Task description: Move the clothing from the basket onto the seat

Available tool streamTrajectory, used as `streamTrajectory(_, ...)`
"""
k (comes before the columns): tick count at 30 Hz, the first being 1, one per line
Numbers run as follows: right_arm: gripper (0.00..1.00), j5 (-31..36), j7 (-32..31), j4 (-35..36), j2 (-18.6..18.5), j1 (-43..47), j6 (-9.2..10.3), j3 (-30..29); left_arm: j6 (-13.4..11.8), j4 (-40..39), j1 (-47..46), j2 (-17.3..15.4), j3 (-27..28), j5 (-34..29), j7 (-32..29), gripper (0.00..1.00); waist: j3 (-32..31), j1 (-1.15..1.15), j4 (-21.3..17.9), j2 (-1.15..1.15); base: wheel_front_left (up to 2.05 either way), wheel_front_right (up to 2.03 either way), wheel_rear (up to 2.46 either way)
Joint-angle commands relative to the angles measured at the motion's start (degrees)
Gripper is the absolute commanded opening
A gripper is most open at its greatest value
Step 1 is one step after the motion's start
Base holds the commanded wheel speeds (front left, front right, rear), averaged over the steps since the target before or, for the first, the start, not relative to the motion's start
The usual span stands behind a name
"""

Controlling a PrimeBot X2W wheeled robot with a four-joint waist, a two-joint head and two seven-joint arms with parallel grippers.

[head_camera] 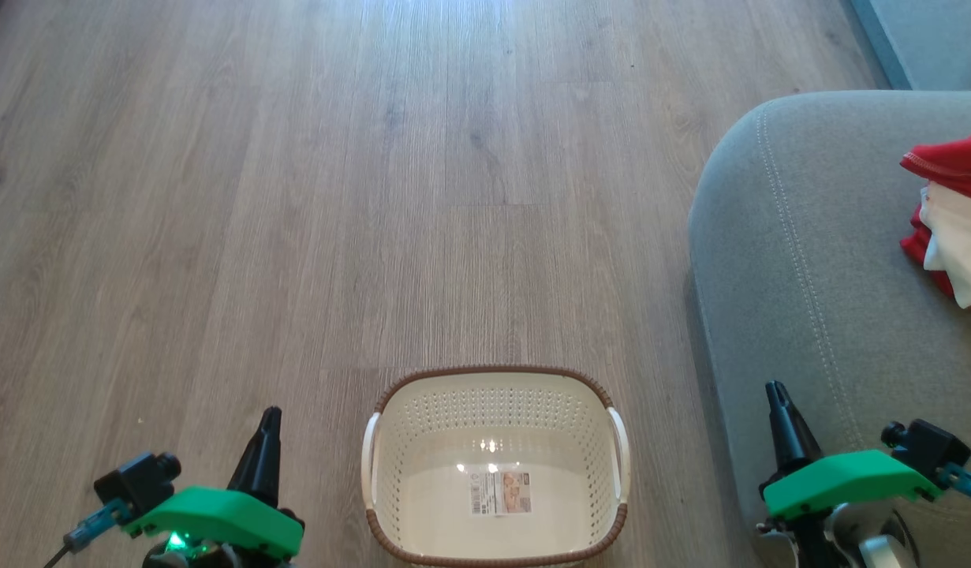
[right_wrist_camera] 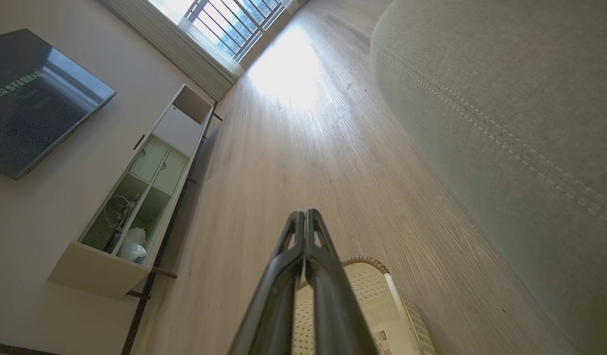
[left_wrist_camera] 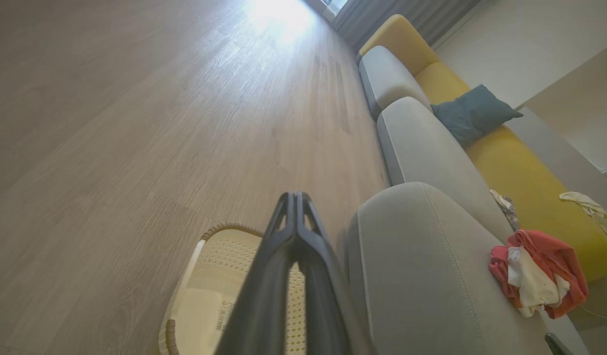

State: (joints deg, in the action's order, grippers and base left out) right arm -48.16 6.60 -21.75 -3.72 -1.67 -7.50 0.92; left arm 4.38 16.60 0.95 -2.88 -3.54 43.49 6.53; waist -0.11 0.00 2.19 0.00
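The cream basket (head_camera: 497,385) with its brown rim stands on the floor at the bottom centre, holding nothing but a label on its bottom. Red and white clothing (head_camera: 952,221) lies bunched on the grey seat (head_camera: 816,260) at the right edge; the same clothing (left_wrist_camera: 537,273) rests on the seat (left_wrist_camera: 421,276) in the left wrist view. My left gripper (head_camera: 270,416) hangs left of the basket, fingers pressed together, nothing held. My right gripper (head_camera: 777,390) is over the seat's front edge, also shut and holding nothing. The basket (right_wrist_camera: 377,296) peeks past the right gripper (right_wrist_camera: 305,213).
Wood floor spreads ahead. The couch runs on with more grey cushions, a yellow back (left_wrist_camera: 510,162) and a dark pillow (left_wrist_camera: 473,116). A white shelf unit (right_wrist_camera: 135,197) and a wall screen (right_wrist_camera: 34,98) stand across the room.
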Motion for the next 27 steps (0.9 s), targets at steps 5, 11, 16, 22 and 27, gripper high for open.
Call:
streamTrajectory(5,0.0,-3.48,-0.95,2.46,0.14,-2.78,0.0,-0.39,0.43,-2.1,-3.54,-0.01,1.95,3.72,-0.86,0.0,0.02,0.0,-0.13,0.0,0.0,0.0,0.0)
streamTrajectory(11,0.0,-6.85,-1.97,2.9,0.2,-2.93,0.0,-0.99,0.65,-2.13,-3.84,-0.01,2.63,7.46,-1.88,0.0,0.04,0.0,-0.3,0.0,0.0,0.0,0.0)
streamTrajectory(16,0.0,-9.66,-2.81,3.27,0.25,-3.05,0.0,-1.48,0.84,-2.16,-4.09,-0.01,3.19,10.59,-2.72,0.0,0.06,0.0,-0.45,0.0,0.0,0.0,0.0)
streamTrajectory(22,0.0,-13.59,-4.0,3.78,0.32,-3.22,0.01,-2.17,1.1,-2.2,-4.44,-0.01,3.98,14.96,-3.9,0.0,0.08,0.0,-0.65,0.0,0.0,0.0,0.0)
streamTrajectory(27,0.0,-16.39,-4.84,4.14,0.37,-3.34,0.01,-2.66,1.28,-2.23,-4.69,0.0,4.54,18.06,-4.74,0.0,0.1,0.0,-0.79,0.0,0.0,0.0,0.0)
